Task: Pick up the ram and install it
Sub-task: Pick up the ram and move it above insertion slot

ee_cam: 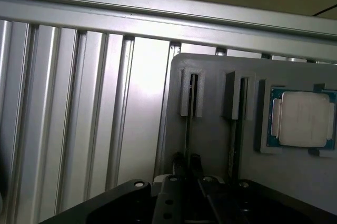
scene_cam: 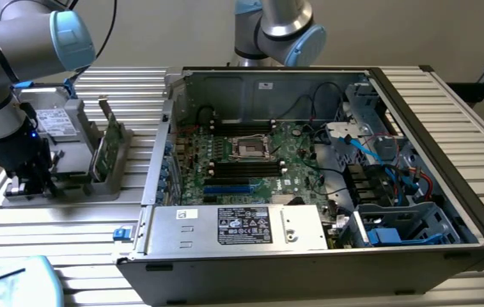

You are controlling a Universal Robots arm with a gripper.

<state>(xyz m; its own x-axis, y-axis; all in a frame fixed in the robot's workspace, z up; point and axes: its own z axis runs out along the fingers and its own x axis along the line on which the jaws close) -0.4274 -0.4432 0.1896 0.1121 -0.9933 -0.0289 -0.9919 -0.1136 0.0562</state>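
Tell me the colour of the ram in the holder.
Green: the long, thin circuit-board ram, best in the exterior view.

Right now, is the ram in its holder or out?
In. The ram stands on edge in the grey holder, beside the computer case.

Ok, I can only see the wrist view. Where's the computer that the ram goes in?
Observer: An open case lies to the exterior view's right of the grey holder, with its board facing up.
Operator: What colour is the ram from the side?
Observer: Green. The ram stands upright on its edge in the holder.
Operator: Is there just one robot?
Observer: No, a second arm stands beyond the case's far wall.
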